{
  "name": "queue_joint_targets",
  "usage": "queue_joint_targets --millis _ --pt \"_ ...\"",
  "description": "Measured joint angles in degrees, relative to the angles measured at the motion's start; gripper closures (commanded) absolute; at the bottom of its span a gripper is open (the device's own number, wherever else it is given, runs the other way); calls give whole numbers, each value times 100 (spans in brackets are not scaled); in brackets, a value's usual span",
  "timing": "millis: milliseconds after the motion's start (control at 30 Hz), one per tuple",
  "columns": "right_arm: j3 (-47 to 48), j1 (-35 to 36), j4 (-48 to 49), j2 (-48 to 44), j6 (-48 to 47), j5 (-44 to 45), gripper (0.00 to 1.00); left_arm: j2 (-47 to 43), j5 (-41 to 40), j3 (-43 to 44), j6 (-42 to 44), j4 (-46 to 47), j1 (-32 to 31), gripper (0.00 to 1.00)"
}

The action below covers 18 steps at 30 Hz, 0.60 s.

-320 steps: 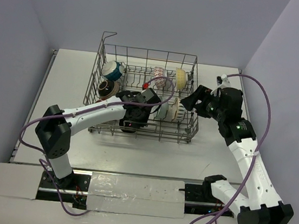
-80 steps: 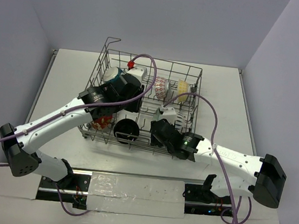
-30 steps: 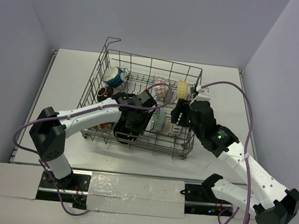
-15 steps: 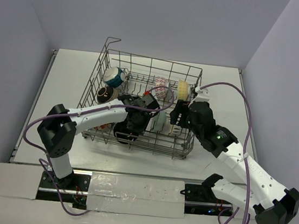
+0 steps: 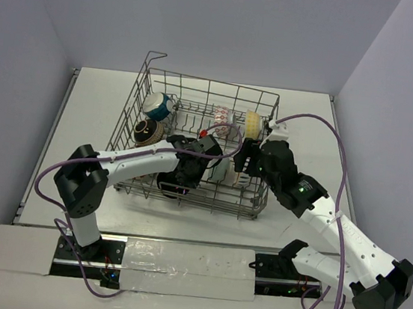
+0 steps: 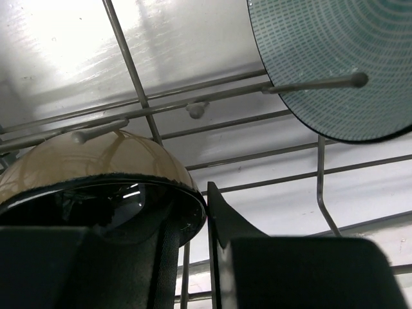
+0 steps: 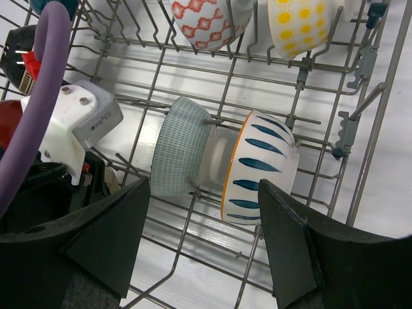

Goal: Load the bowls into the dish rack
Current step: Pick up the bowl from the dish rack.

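Nearly done, I'd say: all small round ceramic bowls [image 7: 302,22] in view sit inside the grey wire dish rack [image 5: 260,187], none outside it; left gripper [image 6: 193,244], jaws narrow, pinches the rim of the glossy tan black-lined bowl [image 6: 96,158] by the rack's front wall, not yet released; right gripper [image 7: 201,193] hangs wide and empty over the rack's right half.

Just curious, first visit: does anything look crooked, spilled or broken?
Only the dish rack: it sits slightly askew, its near side slanting against the table edge. The bowls stand on edge inside; nothing spilled or broken.
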Motion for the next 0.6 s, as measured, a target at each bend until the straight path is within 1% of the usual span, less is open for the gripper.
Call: queue_joint_targets --millis 167,433,600 --pt "-7 -2 0 0 11 2 24 24 -155 146 0 -240 -114 100" --pt "-7 -31 37 -2 20 7 24 146 -417 831 -116 -1016 -328 100" --pt "-7 -39 39 -2 35 4 24 146 -520 1104 -129 -1233 -345 100"
